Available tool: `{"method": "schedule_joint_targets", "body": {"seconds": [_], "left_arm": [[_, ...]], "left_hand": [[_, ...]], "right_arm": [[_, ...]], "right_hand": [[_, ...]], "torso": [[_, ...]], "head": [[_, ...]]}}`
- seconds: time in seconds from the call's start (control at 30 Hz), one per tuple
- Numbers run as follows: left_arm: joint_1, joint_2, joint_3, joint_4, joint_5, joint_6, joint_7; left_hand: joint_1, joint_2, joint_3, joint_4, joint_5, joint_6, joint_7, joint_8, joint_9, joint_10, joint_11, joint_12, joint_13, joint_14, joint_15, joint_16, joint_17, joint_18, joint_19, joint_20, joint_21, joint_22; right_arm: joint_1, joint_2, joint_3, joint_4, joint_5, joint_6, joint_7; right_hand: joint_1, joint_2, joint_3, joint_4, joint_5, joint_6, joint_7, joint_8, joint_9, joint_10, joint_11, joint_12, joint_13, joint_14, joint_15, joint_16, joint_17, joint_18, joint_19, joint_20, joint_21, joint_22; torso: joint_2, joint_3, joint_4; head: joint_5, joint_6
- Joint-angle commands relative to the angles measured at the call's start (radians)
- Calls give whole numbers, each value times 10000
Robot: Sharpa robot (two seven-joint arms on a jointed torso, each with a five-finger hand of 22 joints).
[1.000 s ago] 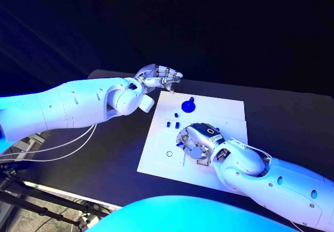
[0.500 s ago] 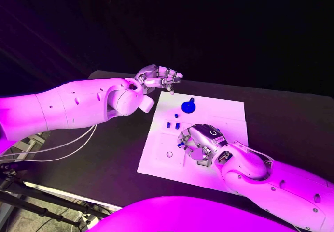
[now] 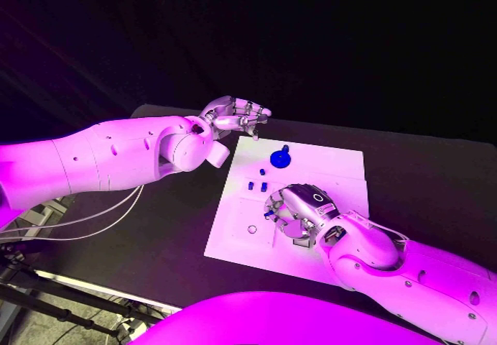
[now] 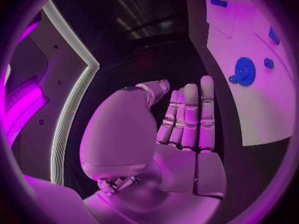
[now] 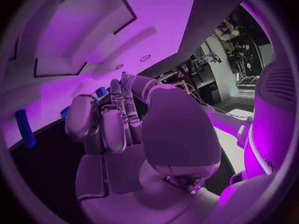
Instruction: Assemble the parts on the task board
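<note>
While seen from head: left hand [image 3: 236,113] curled over table just off task board [image 3: 333,167] corner, gripping nothing visible. Right hand [image 3: 294,210] palm-down above board, small blue parts [image 3: 257,185] just beyond fingertips, blue gear [image 3: 279,157] farther; grasp cannot tell.
Left wrist: fingers [image 4: 190,115] straight, close together, empty; gear [image 4: 244,71] beside them.
Right wrist: fingers [image 5: 112,124] bent, blue peg [image 5: 25,128] nearby.

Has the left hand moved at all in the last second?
No. The left hand hovers off the task board's far left corner, same as before.
</note>
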Motion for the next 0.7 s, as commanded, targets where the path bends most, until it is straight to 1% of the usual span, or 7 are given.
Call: {"method": "schedule_joint_targets", "body": {"seconds": [0.03,0.17,0.3,0.57,0.7], "left_arm": [[3,6,5,10,44,180,40],[3,2,5,12,44,181,38],[3,1,5,12,44,184,37],[3,-3,5,10,44,189,34],[3,-8,5,6,44,187,30]], "left_hand": [[-16,66,-7,-4,40,16,42,63,-15,20,28,-52,-10,23,29,59,15,141,70,7,-66,-15],[-20,67,-9,-1,40,14,42,64,-15,14,29,-56,-13,22,30,59,16,141,70,8,-69,-16],[-20,67,-9,-1,40,14,42,64,-15,14,29,-56,-13,22,30,59,16,141,70,8,-69,-16],[-20,67,-9,-1,40,14,42,64,-15,14,29,-56,-13,22,30,59,16,141,70,8,-69,-16],[-20,67,-9,-1,40,14,42,64,-15,14,29,-56,-13,22,30,59,16,141,70,8,-69,-16]], "right_arm": [[-9,-14,2,43,-220,601,-119],[-10,-23,2,48,-296,928,-218],[-10,-16,2,49,-391,1016,-337],[-10,11,2,61,-610,876,-658],[-11,10,2,70,-673,692,-763]], "right_hand": [[55,91,557,-491,18,66,18,62,16,488,-384,72,430,512,-74,51,2,-183,60,16,36,103],[52,88,556,-492,18,67,18,62,17,488,-383,71,431,514,-74,60,12,-185,63,16,42,108],[52,88,556,-492,18,67,18,62,17,488,-383,71,431,514,-74,60,12,-185,63,16,42,108],[38,84,562,-495,29,72,17,65,22,494,-384,67,436,516,-74,70,20,-190,74,17,67,128],[34,84,564,-495,35,74,16,66,24,497,-384,66,438,518,-74,77,27,-196,86,17,91,145]], "torso": [[4,-6,-1],[0,-4,-1],[0,-4,-1],[4,0,3],[5,-1,-1]], "head": [[-7,-6],[1,-18],[1,-18],[-5,-32],[-4,-30]]}}
